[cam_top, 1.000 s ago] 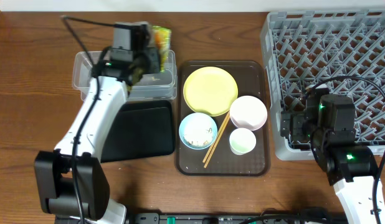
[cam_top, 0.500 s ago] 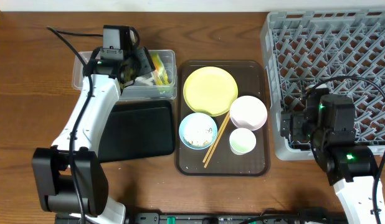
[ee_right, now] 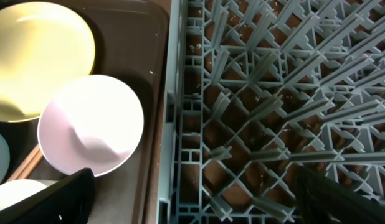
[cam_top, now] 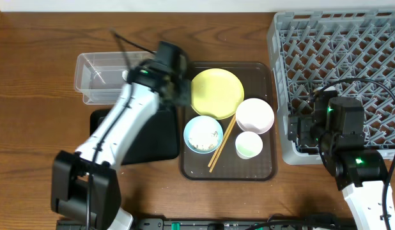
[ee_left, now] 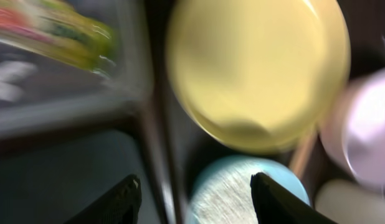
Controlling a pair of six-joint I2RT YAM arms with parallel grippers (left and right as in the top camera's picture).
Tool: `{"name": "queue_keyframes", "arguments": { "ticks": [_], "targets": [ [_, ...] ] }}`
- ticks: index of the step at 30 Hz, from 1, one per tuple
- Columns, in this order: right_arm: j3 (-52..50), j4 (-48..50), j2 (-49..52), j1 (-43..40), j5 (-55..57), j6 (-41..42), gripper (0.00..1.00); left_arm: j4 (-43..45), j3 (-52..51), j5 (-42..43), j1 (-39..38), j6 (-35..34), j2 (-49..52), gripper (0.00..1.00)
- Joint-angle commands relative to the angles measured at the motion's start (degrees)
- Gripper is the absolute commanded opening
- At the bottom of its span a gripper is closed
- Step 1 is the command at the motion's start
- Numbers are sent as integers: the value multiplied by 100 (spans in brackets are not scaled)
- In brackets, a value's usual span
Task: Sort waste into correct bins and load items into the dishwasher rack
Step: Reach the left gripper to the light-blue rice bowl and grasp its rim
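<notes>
Snack wrapper (ee_left: 61, 37) in clear tub (cam_top: 95, 76); left gripper (ee_left: 194, 190) spread, empty; I'd grasp light-blue bowl (ee_left: 242, 196) rim next; right gripper (ee_right: 195, 186) spread.

The left wrist view is smeared throughout. The snack wrapper (ee_left: 55, 31) is only a streak of colour, and the light-blue bowl (ee_left: 242, 193) and white bowl (ee_left: 367, 130) run off the picture's edges. From overhead, the left arm (cam_top: 130, 121) covers the right end of the clear tub (cam_top: 95, 76) and much of the black tray (cam_top: 153, 137). The dishwasher rack (cam_top: 338, 38) is cut off at the right.
</notes>
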Motion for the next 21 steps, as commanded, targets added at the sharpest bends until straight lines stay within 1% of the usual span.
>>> {"name": "queue_keyframes", "arguments": {
  "ticks": [1, 8, 15, 18, 21],
  "targets": [
    [140, -9, -13, 74, 52, 63, 99, -221, -4, 33, -507, 256, -138, 59],
    [140, -28, -13, 74, 50, 63, 99, -238, -136, 28, -1488, 251, 31, 59],
    [140, -37, -13, 74, 46, 66, 99, -203, -149, 24, -1989, -160, 634, 58],
    [140, -42, -13, 74, -13, 63, 99, -107, -149, 31, -2037, -160, 918, 55],
    [140, -39, -13, 74, -35, 66, 99, -7, -149, 31, -2048, -160, 1158, 47]
  ]
}}
